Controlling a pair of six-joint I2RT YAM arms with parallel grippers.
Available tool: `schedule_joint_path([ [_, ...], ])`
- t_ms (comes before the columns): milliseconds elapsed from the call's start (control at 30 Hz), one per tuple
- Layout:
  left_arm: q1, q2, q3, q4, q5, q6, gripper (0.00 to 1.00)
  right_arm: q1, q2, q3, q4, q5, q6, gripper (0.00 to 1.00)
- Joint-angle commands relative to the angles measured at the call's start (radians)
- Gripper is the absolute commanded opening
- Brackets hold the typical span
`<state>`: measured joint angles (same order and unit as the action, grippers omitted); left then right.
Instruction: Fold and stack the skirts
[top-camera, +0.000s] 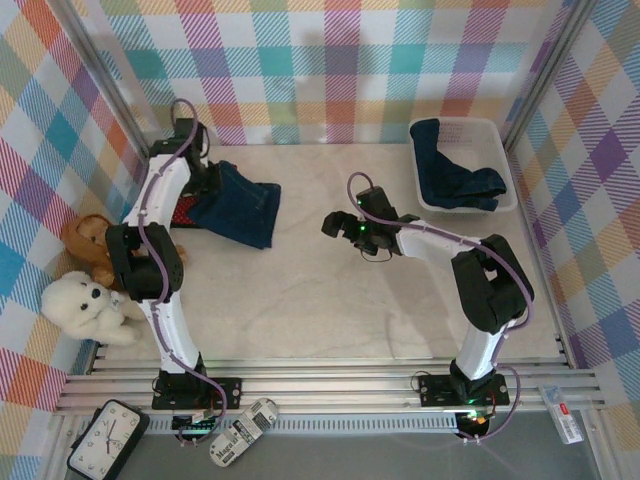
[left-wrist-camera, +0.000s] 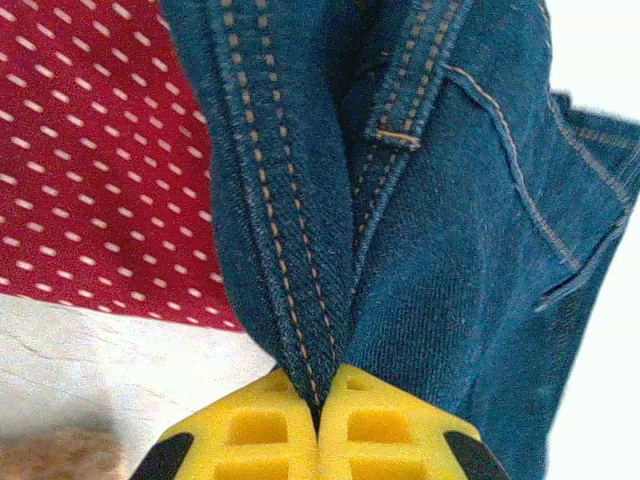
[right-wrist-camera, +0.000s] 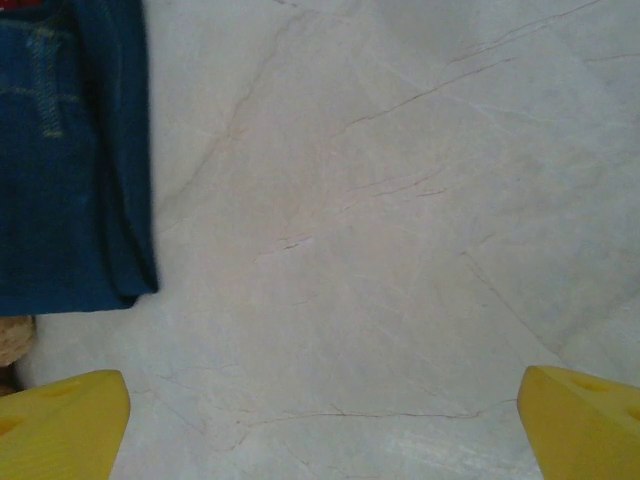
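The pale marbled table (top-camera: 320, 300) is carrying the whole job, and the white mesh basket (top-camera: 507, 172) at its far right corner is holding a dark blue skirt (top-camera: 452, 175), heaped and not yet folded. At the far left a denim skirt (top-camera: 240, 205) is lying partly over a red dotted skirt (top-camera: 183, 213), which is peeking out on its left side.

The step in hand looks like the folding of that denim skirt. The left gripper (left-wrist-camera: 318, 385) is clenching a double-stitched edge of it, the yellow fingers (left-wrist-camera: 250, 430) pressing together on the cloth (the red dots are showing just beside the seam). The right gripper (top-camera: 333, 222) is hovering over bare table near the centre, jaws spread wide and grasping nothing, with the denim's corner showing at the left of its wrist view.

Next, I judge, the left arm needs to be carrying the pinched edge across the skirt, while the right is coming in to pin or square the far side.

As for writing, a clock (top-camera: 108, 438) and a white device (top-camera: 245, 425) are sitting below the rail; the device's lettering is too small to read.
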<state>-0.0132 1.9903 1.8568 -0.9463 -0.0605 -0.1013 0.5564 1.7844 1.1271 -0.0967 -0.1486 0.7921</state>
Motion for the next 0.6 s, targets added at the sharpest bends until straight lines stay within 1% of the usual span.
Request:
schedule_joint_path([
  [0, -0.011, -0.023, -0.053, 0.021, -0.010, -0.064, 0.00, 0.000, 0.034, 0.043, 0.067, -0.122, -0.044, 0.99],
  [67, -0.011, -0.015, -0.055, 0.012, -0.004, -0.054, 0.00, 0.004, 0.060, 0.070, 0.069, -0.161, -0.061, 0.99],
  [133, -0.011, -0.017, -0.063, 0.017, 0.012, -0.043, 0.00, 0.010, 0.073, 0.084, 0.065, -0.159, -0.065, 0.99],
  [233, -0.007, -0.025, -0.042, 0.008, -0.043, -0.030, 0.00, 0.010, 0.081, 0.088, 0.066, -0.148, -0.056, 0.99],
  [433, -0.024, -0.068, 0.119, -0.016, 0.002, 0.058, 0.00, 0.010, 0.078, 0.088, 0.046, -0.109, -0.063, 0.99],
  [500, -0.022, -0.043, 0.201, -0.056, -0.009, 0.071, 0.00, 0.010, 0.078, 0.088, 0.041, -0.099, -0.061, 0.99],
  [567, -0.020, 0.002, 0.296, -0.099, -0.044, 0.094, 0.00, 0.010, 0.079, 0.089, 0.041, -0.094, -0.058, 0.99],
])
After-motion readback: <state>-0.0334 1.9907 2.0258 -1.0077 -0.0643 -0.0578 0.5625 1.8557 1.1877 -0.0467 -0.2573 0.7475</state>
